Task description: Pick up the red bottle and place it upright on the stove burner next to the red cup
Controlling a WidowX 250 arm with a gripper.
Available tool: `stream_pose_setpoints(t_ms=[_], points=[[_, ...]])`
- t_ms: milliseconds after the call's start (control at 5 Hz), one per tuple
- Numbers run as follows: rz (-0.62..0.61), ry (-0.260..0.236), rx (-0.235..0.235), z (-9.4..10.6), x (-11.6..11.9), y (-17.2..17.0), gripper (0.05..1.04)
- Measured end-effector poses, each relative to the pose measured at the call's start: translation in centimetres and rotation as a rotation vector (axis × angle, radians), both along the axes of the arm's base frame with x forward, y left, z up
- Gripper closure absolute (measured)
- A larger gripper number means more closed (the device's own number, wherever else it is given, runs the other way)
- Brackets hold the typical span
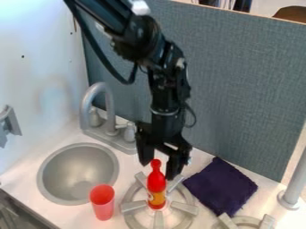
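Centrally, a glossy red squeeze bottle [156, 184] with a narrow neck and yellow label stands upright on a gray spoked stove burner [133, 206]. The black hand [158, 171] hangs at its neck, fingers spread wide; whether they touch it is unclear. Nearby, a translucent red plastic cup [102, 203], a smooth round gray sink [78, 172] and a dark purple fabric cloth [221, 185] share the white surface [65, 214].

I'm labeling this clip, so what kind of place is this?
Probably a toy kitchen set up for a robot arm: there's a small grey sink with a faucet, and a stove burner with a red bottle standing on it.
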State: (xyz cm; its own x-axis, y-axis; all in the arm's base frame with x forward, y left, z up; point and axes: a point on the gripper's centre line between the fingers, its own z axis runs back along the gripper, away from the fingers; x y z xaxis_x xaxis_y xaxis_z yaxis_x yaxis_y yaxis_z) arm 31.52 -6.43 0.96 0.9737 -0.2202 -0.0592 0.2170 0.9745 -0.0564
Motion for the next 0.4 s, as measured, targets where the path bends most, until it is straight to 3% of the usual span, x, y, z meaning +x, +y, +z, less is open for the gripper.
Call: stream_pose_setpoints(t_ms=[200,400], points=[[0.002,-0.048,0.065,2.8,-0.9,0.6,0.083],[-0.101,-0.079,0.132,5.6,-2.8,-3.7,0.083]])
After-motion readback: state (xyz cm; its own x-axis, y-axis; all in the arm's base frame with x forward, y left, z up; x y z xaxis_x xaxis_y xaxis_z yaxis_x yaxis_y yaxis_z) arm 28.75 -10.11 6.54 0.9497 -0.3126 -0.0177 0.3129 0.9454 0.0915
